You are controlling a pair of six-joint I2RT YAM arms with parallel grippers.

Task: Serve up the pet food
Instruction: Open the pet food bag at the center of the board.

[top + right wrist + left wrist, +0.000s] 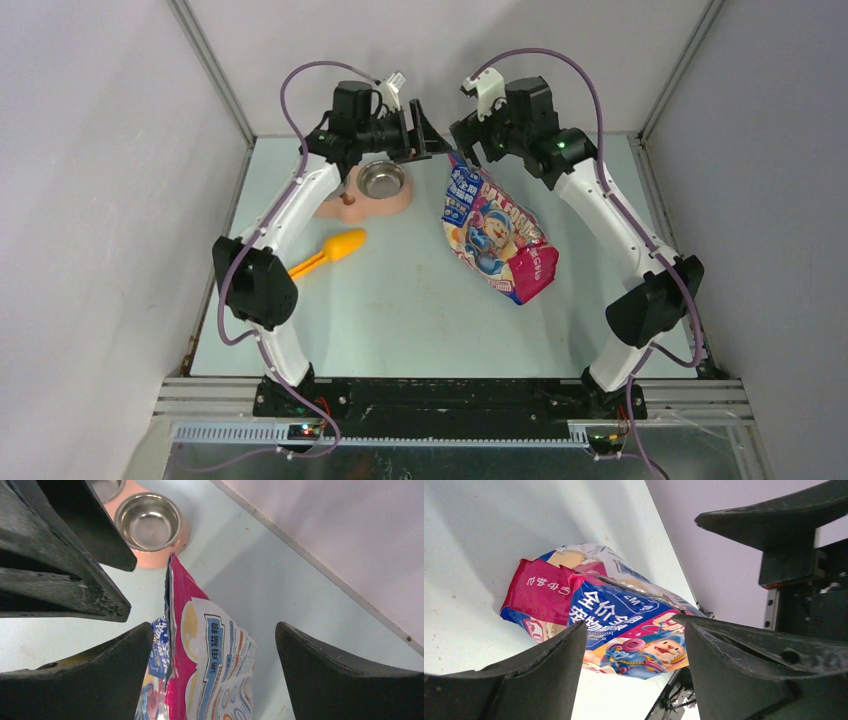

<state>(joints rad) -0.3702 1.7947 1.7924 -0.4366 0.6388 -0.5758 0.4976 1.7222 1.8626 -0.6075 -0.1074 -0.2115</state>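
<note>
The pet food bag (497,235), glossy blue, pink and red with a cartoon cat, lies on the table right of centre; the kibble itself is hidden inside. My right gripper (468,142) hovers open over the bag's far top end. In the right wrist view the bag's upper edge (200,645) shows in the gap of that gripper (214,627), apart from both fingers. My left gripper (425,130) stands open just left of it, above the table. From the left wrist the bag (599,610) lies beyond that open gripper (634,625).
A pink feeder (345,208) with a steel bowl (382,180) stands left of the bag's top end, below the left gripper; the bowl (150,522) holds nothing. An orange scoop (332,250) lies nearer on the left. Walls close the table's back and sides.
</note>
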